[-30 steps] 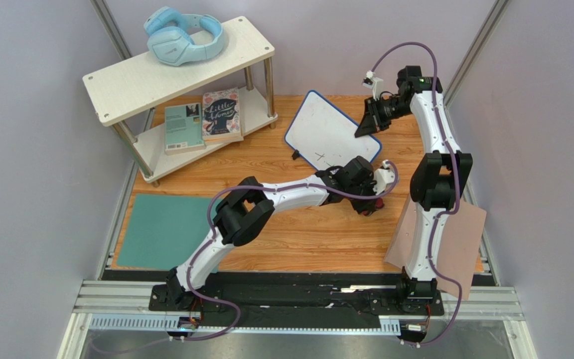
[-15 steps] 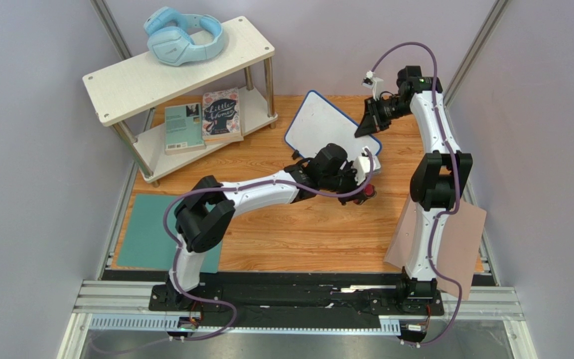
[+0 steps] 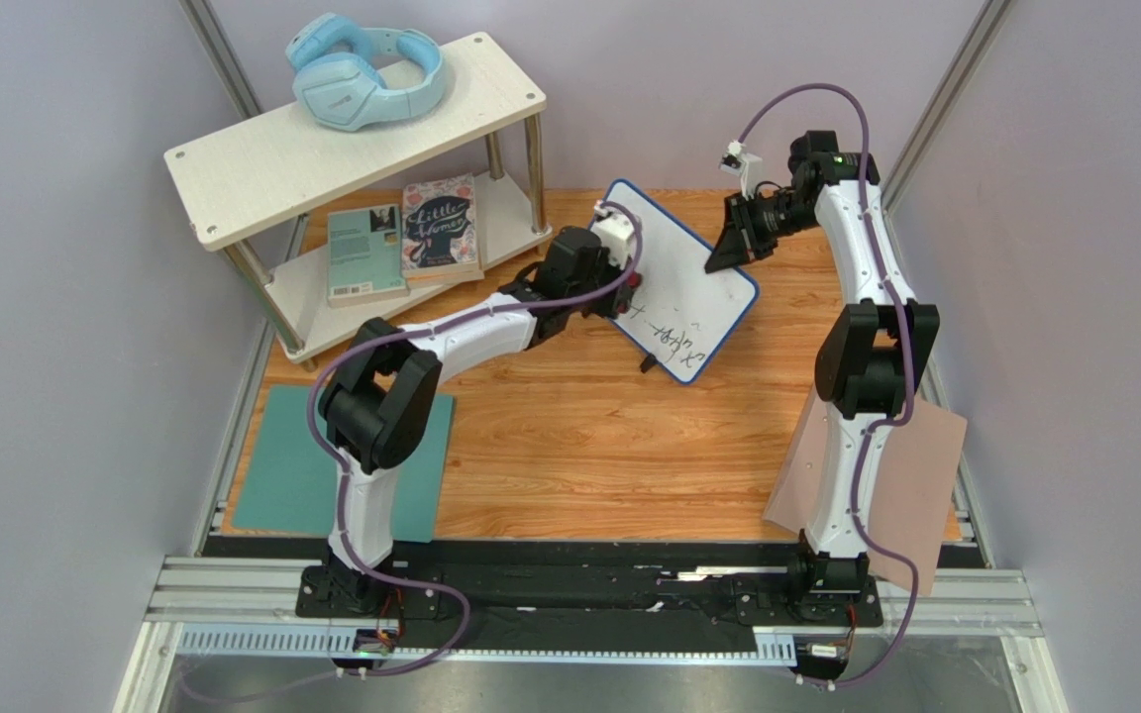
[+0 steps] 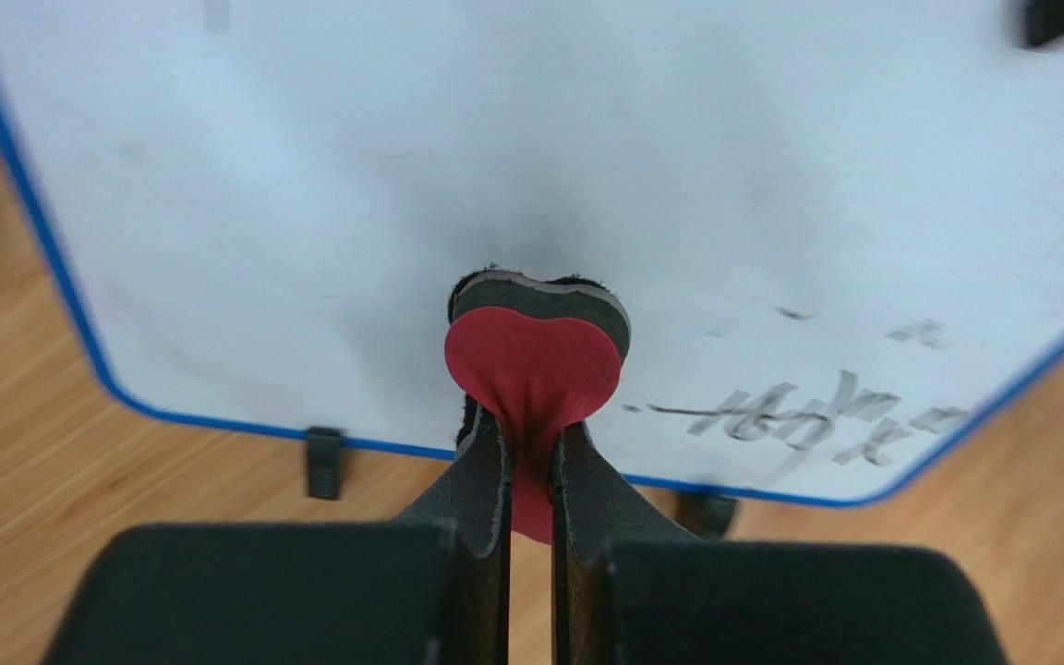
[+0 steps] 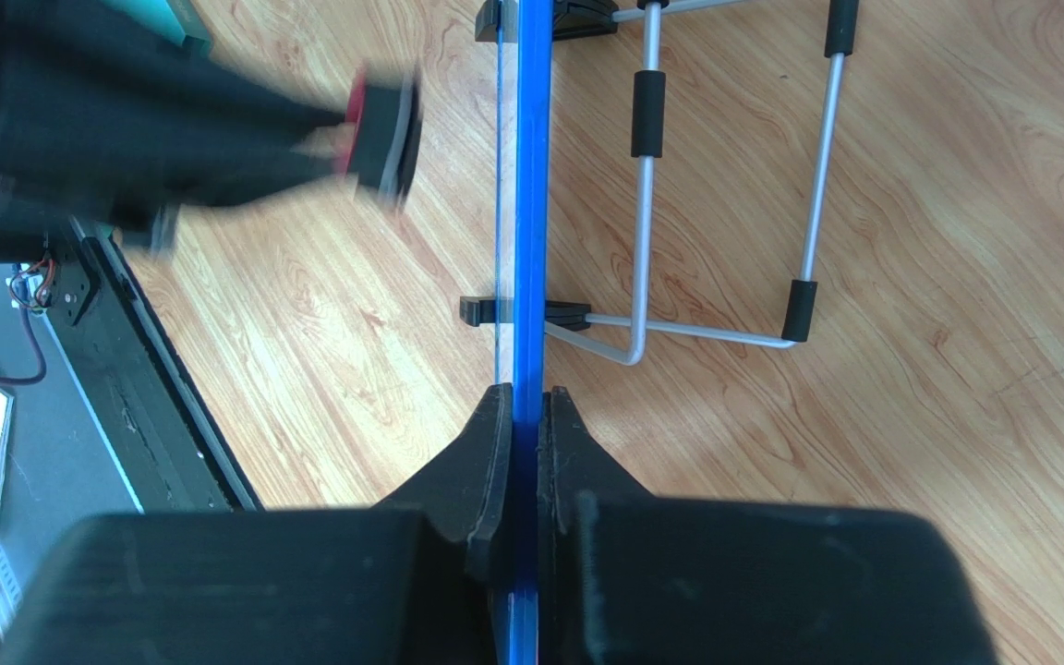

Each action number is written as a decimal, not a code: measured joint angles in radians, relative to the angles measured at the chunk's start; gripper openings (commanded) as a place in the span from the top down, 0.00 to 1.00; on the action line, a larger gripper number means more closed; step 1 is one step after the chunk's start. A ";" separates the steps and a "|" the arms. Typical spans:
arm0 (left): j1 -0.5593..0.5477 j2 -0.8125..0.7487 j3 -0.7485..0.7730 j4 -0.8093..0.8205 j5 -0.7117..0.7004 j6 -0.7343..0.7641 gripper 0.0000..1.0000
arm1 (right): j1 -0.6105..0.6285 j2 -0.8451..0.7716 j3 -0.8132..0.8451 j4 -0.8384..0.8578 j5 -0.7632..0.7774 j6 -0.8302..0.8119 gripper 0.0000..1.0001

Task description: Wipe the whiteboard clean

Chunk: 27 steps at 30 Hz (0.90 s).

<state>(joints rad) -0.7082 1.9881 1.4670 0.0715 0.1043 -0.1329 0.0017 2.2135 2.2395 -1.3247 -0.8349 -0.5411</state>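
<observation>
Two pincers are both closed on something, so you have a grip on each side. Your left pincer (image 4: 531, 446) is clamped on a red heart-shaped eraser (image 4: 535, 363). Its dark felt side faces the whiteboard (image 4: 357, 180). The eraser is held low, a little off the white face, close above the bottom blue rim. The right wrist view is blurred there, but you can tell that the felt is not actually touching.

Your right pincer (image 5: 525, 416) is pinched tight on the board's thin blue edge, with one finger on each side of it. From above, that grip (image 3: 723, 253) is at the right edge of the whiteboard (image 3: 681, 275). The board stands tilted near the back of the wooden worktop (image 3: 577, 446), propped on a wire stand (image 5: 646, 208) behind it. Your left pincer (image 3: 624, 280) reaches its face from the left.

Grey scribbles (image 4: 801, 416) show near the lower right corner of the board, to the right of the eraser.

A teal mat (image 3: 294, 461) lies at the worktop's left, and a pinkish-tan sheet (image 3: 926, 476) hangs over its right edge.
</observation>
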 measured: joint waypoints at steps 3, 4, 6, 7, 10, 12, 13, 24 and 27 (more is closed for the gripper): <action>0.053 0.036 0.006 0.018 -0.049 -0.064 1.00 | 0.000 0.000 0.000 0.000 0.000 0.000 1.00; 0.060 0.051 0.016 0.019 -0.057 -0.083 1.00 | 0.000 0.000 0.000 0.000 0.000 0.000 1.00; 0.059 0.080 0.039 0.027 -0.060 -0.114 1.00 | 0.000 0.000 0.000 0.000 0.000 0.000 1.00; 0.056 0.094 0.050 0.030 -0.060 -0.132 1.00 | 0.000 0.000 0.000 0.000 0.000 -0.001 1.00; 0.043 0.125 0.061 0.068 -0.072 -0.188 1.00 | 0.000 0.000 0.000 0.001 0.004 -0.002 1.00; 0.041 0.130 0.045 0.109 -0.085 -0.229 1.00 | 0.000 0.000 0.000 0.002 0.009 0.002 1.00; 0.041 0.130 0.037 0.125 -0.087 -0.248 1.00 | 0.000 0.000 0.000 0.003 0.011 0.003 1.00; 0.045 0.140 0.045 0.111 -0.113 -0.492 1.00 | 0.000 0.000 0.000 0.006 0.016 0.017 1.00; 0.049 0.140 0.043 0.101 -0.114 -0.633 1.00 | 0.000 0.000 0.000 0.006 0.016 0.017 1.00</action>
<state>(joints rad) -0.6594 2.1284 1.5105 0.1730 -0.0093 -0.7658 0.0013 2.2135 2.2395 -1.3186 -0.8185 -0.5240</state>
